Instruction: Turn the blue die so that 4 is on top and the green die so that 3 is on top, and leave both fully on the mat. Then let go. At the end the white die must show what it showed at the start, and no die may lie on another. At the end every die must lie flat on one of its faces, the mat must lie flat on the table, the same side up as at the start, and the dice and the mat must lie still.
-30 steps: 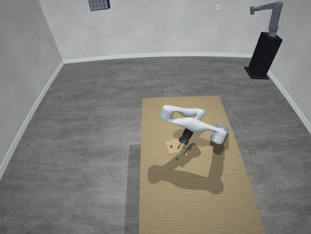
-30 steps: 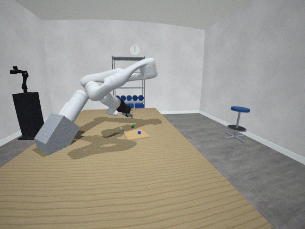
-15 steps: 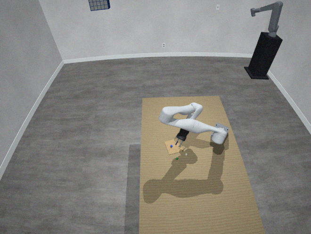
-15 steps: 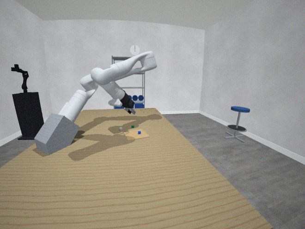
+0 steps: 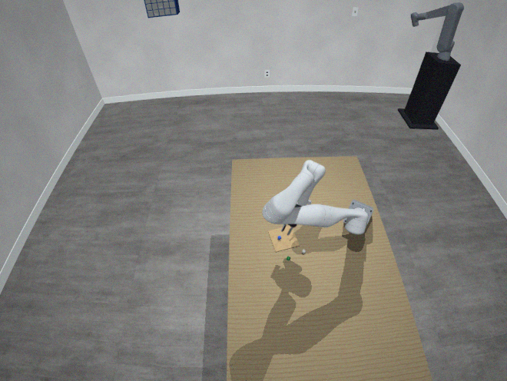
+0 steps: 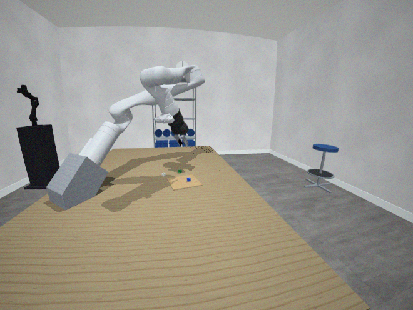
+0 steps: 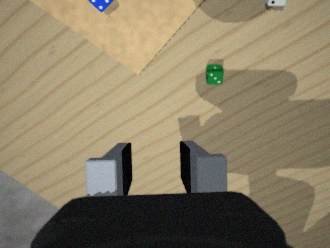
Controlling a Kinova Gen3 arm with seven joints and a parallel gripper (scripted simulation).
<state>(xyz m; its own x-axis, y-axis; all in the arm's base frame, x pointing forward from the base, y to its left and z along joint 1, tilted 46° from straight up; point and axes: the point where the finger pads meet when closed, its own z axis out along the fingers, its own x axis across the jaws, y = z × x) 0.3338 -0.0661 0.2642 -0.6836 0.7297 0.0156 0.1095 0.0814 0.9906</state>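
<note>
The blue die [image 5: 279, 237] lies on the small tan mat [image 5: 283, 240]; in the wrist view it [image 7: 101, 4] is cut off by the top edge, on the mat [image 7: 130, 27]. The green die [image 5: 288, 258] lies on the bare table just off the mat's corner, in the arm's shadow; the wrist view shows it [image 7: 215, 74] with a three-pip face towards the camera. The white die [image 5: 303, 251] lies on the table beside the mat. My gripper [image 7: 156, 160] is open and empty. In the exterior view it [image 6: 182, 142] hangs well above the table, apart from all the dice.
My grey base block [image 6: 76, 181] stands on the table to the left. A black pedestal with another arm [image 6: 36, 153], a shelf rack [image 6: 173, 130] and a blue stool [image 6: 321, 163] stand on the floor around the table. The table's edge shows at the wrist view's lower left.
</note>
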